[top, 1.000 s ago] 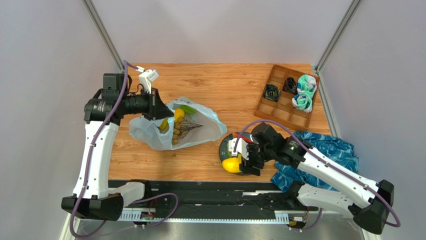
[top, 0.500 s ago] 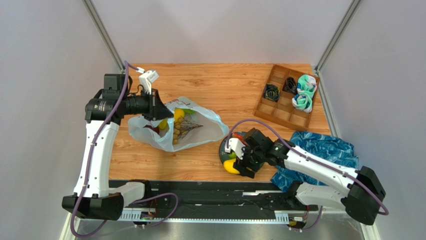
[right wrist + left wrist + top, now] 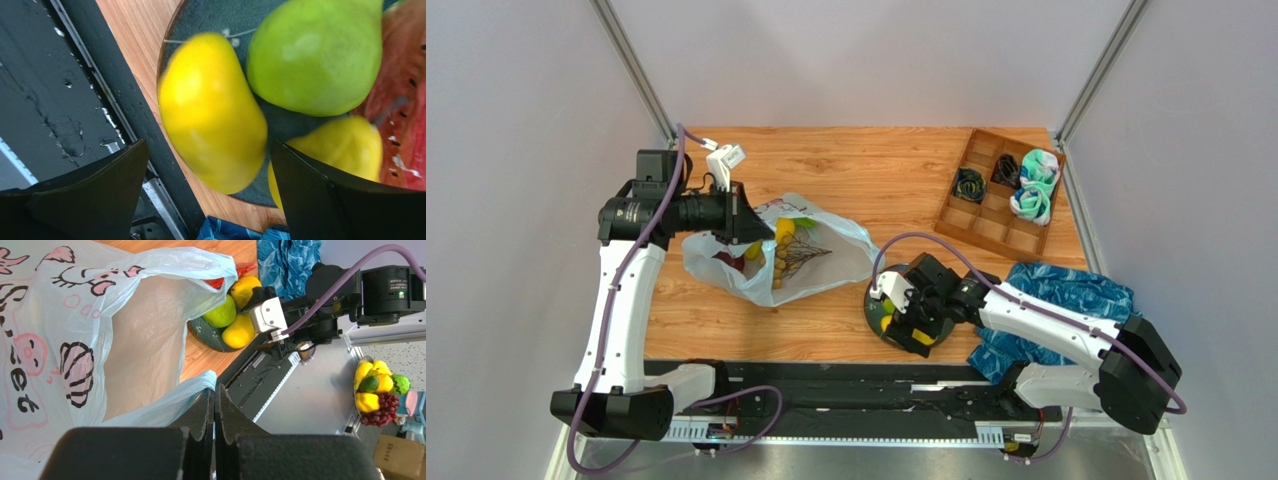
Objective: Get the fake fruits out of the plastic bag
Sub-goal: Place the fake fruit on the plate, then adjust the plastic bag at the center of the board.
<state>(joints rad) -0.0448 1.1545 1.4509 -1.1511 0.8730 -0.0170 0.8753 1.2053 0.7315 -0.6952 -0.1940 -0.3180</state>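
Note:
The plastic bag point(image 3: 821, 262) lies left of centre, mouth towards the right. My left gripper point(image 3: 751, 228) is shut on its rim point(image 3: 200, 385) and holds it up. A yellow lemon point(image 3: 784, 230), a grape bunch point(image 3: 788, 262) and a dark red apple point(image 3: 726, 258) show through the bag. My right gripper point(image 3: 904, 322) stands open over a dark plate point(image 3: 874, 305). Between its fingers, untouched, a yellow mango point(image 3: 212, 112) lies on the plate point(image 3: 210, 15). Beside it lie a green pear point(image 3: 315, 55), a lemon point(image 3: 335, 150) and a watermelon slice point(image 3: 400, 100).
A wooden compartment tray point(image 3: 986, 215) with rolled socks point(image 3: 1034, 190) stands at the back right. A blue patterned cloth point(image 3: 1066, 310) lies under my right arm. The black base rail point(image 3: 876, 400) runs along the near edge, close to the plate.
My right gripper moved left and down over the plate and opened around the yellow mango. The left gripper kept its hold on the bag.

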